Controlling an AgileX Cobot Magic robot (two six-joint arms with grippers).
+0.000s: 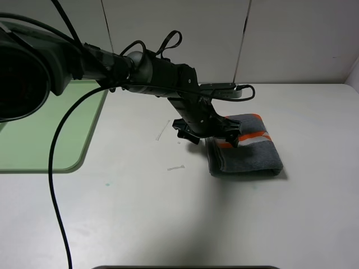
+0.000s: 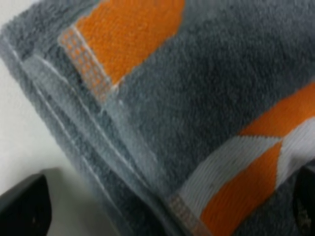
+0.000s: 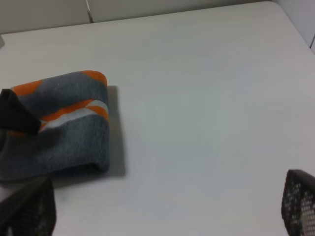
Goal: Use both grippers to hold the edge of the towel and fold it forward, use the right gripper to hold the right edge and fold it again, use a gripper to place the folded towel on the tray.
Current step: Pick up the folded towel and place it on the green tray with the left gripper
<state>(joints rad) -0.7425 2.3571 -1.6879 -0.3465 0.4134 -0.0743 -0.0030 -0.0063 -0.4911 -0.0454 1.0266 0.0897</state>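
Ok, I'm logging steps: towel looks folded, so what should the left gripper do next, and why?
Probably lower and close on the towel. The left gripper hangs open over its left edge, the towel lies folded on the table, and the tray is off to the left.

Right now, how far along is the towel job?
Folding looks done: the towel lies as a compact bundle on the table. In hand: the left gripper, jaws open, is at its left edge. Left: carrying it to the tray.
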